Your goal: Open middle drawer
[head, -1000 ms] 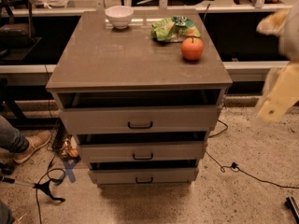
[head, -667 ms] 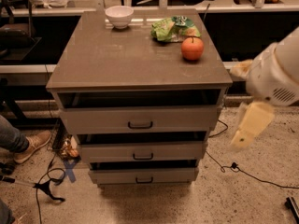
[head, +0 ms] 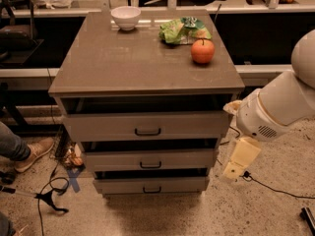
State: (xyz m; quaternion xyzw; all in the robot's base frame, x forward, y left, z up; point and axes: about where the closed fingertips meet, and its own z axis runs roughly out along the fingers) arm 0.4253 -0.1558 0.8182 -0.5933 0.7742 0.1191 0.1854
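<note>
Hand [head: 236,168] hangs right of the middle drawer [head: 113,160], grip wide open; rigid front should slide, so hook its bar handle [head: 150,165].

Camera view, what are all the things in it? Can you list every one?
cabinet: one, grey-brown, middle of the view
top drawer: one, grey-brown, just under the cabinet top
middle drawer: one, grey-brown, between the other two
bottom drawer: one, grey-brown, nearest the floor
bowl: one, white, back of the cabinet top
round fruit: one, orange-red, right side of the top
crumpled bag: one, green, behind the fruit
shoe: one, tan, floor at left
floor cables: at least two, black, lower left and lower right
arm: one, white, right edge
gripper: one, cream, hanging low, right of the cabinet
</note>
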